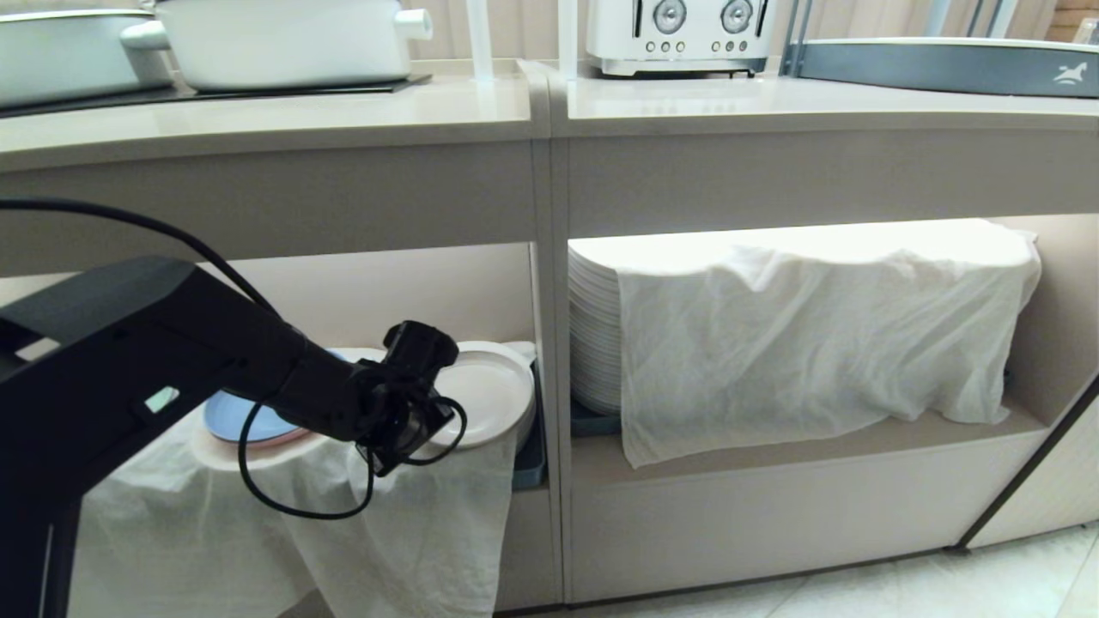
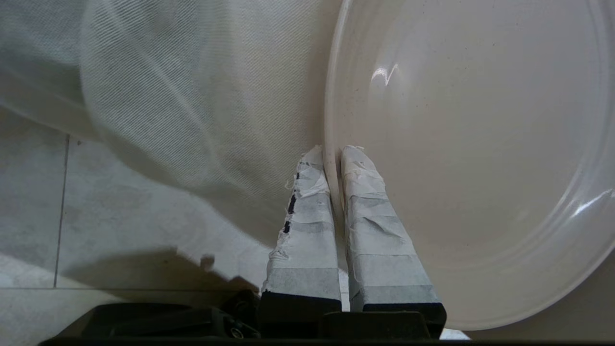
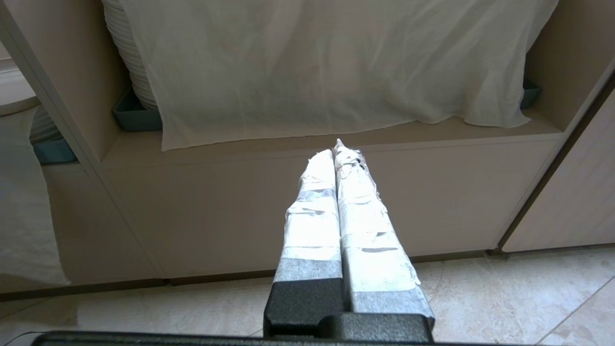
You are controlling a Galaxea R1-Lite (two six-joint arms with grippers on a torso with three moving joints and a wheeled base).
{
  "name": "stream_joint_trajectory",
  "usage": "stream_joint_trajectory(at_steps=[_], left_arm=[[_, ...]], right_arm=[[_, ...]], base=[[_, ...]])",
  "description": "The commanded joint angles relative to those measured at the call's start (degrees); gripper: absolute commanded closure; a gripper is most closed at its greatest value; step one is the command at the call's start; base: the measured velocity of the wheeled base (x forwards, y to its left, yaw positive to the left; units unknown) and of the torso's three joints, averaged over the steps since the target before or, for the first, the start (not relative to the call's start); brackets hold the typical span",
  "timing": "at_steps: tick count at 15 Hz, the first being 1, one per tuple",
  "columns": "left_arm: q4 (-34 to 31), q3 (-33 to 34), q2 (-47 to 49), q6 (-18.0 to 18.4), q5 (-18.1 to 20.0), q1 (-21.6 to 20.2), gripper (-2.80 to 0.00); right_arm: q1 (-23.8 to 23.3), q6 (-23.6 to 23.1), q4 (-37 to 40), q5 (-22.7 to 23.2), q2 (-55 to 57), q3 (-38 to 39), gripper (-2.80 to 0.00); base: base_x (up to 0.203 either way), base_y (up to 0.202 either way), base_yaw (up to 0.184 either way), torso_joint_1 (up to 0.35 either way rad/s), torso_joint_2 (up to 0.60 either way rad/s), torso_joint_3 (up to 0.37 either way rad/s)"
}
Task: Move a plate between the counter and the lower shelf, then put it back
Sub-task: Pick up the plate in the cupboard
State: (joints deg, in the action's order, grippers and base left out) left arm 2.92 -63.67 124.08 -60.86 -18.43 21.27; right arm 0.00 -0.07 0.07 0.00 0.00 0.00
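One left tool [image 2: 335,161] pinches the plate [image 2: 471,158] by its rim, fingers closed with the edge between them, at the lower shelf [image 1: 524,468] mouth over white cloth [image 1: 412,515], a rim grip judged to carry it flat | right tool [image 3: 340,154] closed, empty, parked before the neighbouring bay | bench [image 1: 343,112] above | no readable writing.

Two shelf bays are showing under the counter [image 1: 343,112]: the lower shelf [image 1: 412,292] on the left and the neighbouring bay [image 1: 773,455] on the right, each holding one white cloth, the left cloth [image 1: 386,515] and the right cloth [image 1: 816,343]. One cream plate [image 1: 491,390] is held by its rim in the left gripper and one blue plate [image 1: 245,422] is lying on the left cloth, while one tall white stack [image 1: 592,335] is sitting under the right one. Up top, two white pots [image 1: 283,39] and one toaster [image 1: 678,34] are standing, and two grippers are showing, the left gripper [image 2: 334,154] and the right gripper [image 3: 336,151].
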Motion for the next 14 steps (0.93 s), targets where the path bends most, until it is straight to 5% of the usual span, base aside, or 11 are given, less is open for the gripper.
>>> stream_joint_trajectory(at_steps=[1, 14], left_arm=[[0.06, 1.98, -1.66, -0.4, 0.0, 0.0, 0.0], [0.07, 12.94, -9.74, -1.2, 1.29, 0.26, 0.0]], right_arm=[[0.0, -0.01, 0.01, 0.0, 0.0, 0.0, 0.0], [0.0, -0.01, 0.01, 0.0, 0.0, 0.0, 0.0]], base=[[0.0, 0.0, 0.0, 0.0, 0.0, 0.0], [0.0, 0.0, 0.0, 0.0, 0.0, 0.0]])
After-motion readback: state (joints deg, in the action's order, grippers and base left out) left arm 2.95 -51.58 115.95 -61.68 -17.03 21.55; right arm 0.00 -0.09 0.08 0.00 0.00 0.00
